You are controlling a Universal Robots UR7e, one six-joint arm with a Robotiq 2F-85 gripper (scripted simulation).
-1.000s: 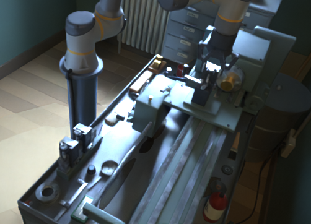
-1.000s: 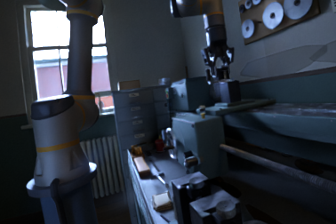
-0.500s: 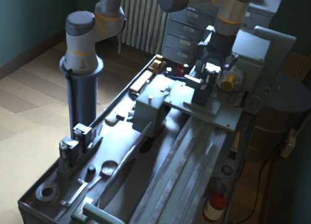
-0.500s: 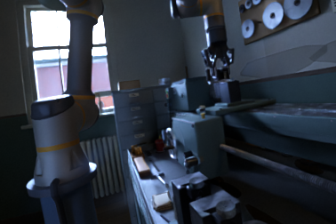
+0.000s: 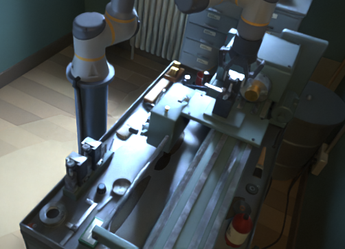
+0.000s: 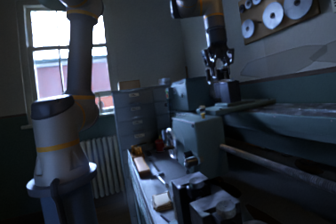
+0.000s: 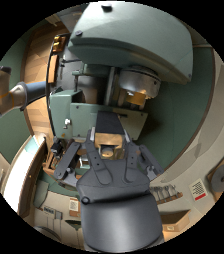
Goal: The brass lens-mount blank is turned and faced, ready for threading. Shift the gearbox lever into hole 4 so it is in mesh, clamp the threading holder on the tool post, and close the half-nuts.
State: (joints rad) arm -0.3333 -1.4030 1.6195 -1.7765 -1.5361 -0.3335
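The threading holder [image 7: 109,140] is gripped by my gripper [image 7: 110,137], a steel block with a brass-lit top sitting on the dark tool post [image 5: 225,101] of the lathe carriage. The gripper [image 5: 237,80] comes straight down onto it from above. The brass lens-mount blank [image 5: 253,92] sticks out of the chuck just to the right of the tool post. The green apron [image 5: 167,122] hangs at the carriage's front with a small brass knob on top. The gearbox lever and half-nut lever are not clear to me.
A rack with two spare holders [image 5: 82,160] stands at the tray's near left. A grey drawer cabinet [image 5: 206,35] and radiator stand behind the lathe. A red bottle [image 5: 238,227] sits by the bed's near right end, and a barrel [image 5: 309,128] stands to the right.
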